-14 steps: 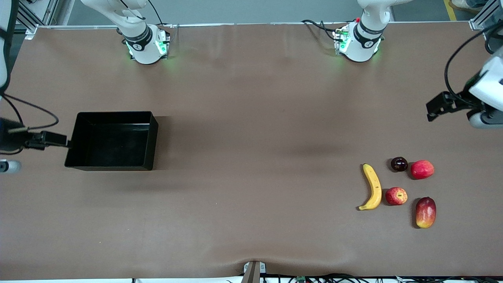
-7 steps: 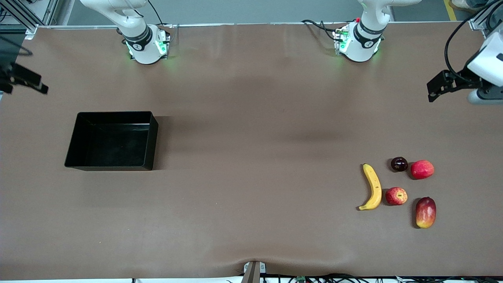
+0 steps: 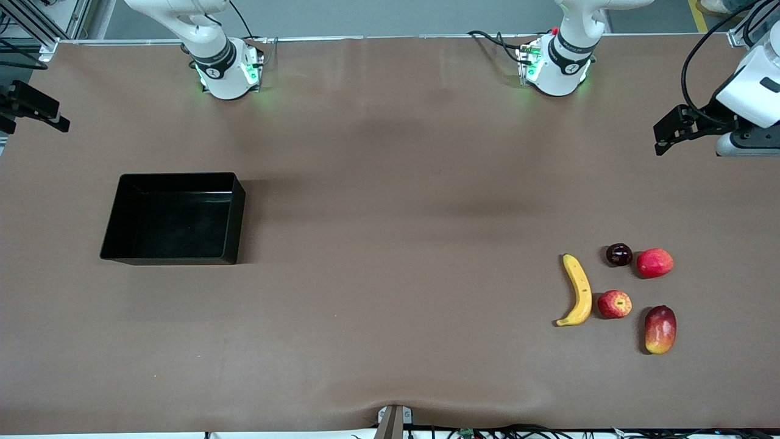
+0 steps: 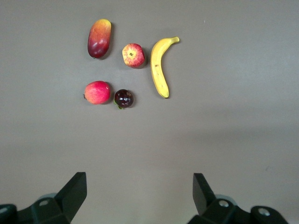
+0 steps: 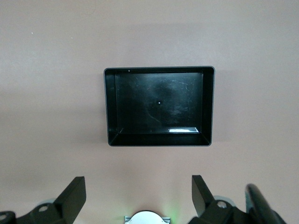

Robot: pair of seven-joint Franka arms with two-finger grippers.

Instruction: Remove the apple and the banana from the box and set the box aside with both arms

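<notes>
Both grippers hang wide open, empty: left gripper [image 4: 138, 196] above bare table near the long yellow banana [image 3: 577, 290], with the small streaky red apple [image 3: 614, 304] at its 3 o'clock; right gripper [image 5: 138, 198] over the glossy black plastic box [image 3: 131, 210].

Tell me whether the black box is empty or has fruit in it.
Empty: the box shows only its bare glossy floor; the banana and apple lie on the table.

Both arms cut off by frame edges in front view; right gripper [image 3: 36, 110] only partly in frame at edge. Wrist views: gripper bodies cropped, only the spread fingers [image 4: 74, 191] show.
</notes>
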